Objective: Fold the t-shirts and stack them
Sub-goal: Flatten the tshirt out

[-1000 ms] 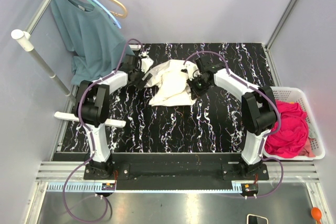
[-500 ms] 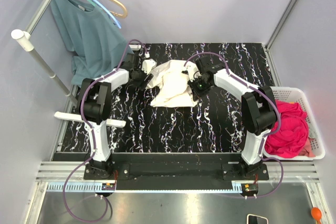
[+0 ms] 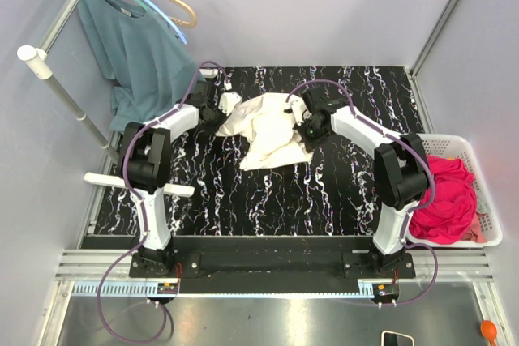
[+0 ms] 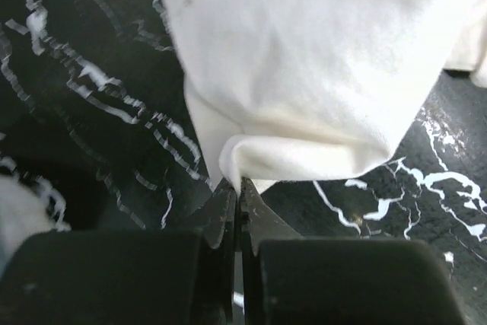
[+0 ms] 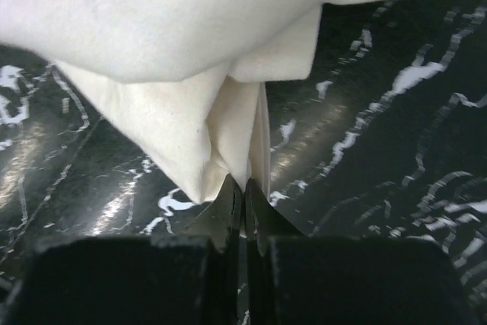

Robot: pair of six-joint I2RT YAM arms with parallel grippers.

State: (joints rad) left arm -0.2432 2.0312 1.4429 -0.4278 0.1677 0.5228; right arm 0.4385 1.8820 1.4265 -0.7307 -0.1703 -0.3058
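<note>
2 arms, both alike: the left arm [image 3: 154, 218] and right arm [image 3: 388, 228] are white shells between chunky black joints, on black bases. A purple cable [image 3: 323, 81] loops from each base up along the links. The left gripper [image 4: 237, 192] and right gripper [image 5: 243, 192]: matte black wedges.

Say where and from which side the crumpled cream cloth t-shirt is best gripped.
Pinch the cream t-shirt at its outer edges, from left and right: thin folded corners poke out there, where the left gripper and right gripper are shut; the middle is bunched.
</note>
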